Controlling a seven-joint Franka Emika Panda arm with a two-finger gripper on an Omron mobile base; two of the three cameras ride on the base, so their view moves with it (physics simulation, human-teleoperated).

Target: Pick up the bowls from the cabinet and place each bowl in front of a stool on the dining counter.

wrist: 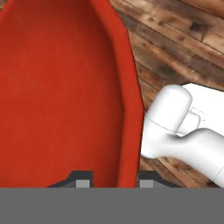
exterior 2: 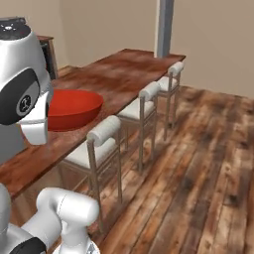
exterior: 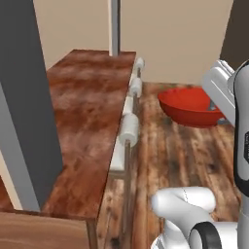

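Got the red bowl [wrist: 61,87] pinched by its rim, one of my jaws inside and one outside. It's up in the air w/ wood floor [exterior 2: 198,163] below, just beside the dining counter [exterior: 87,102] and the stools [exterior 2: 101,141].

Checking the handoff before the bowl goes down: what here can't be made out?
- Gripper fingertips: hand view, cut by the bottom edge; the red bowl rim stands between them.
- Bowl's right side: left base view, behind the white arm.
- Nearest stool's feet: right base view, behind the arm.
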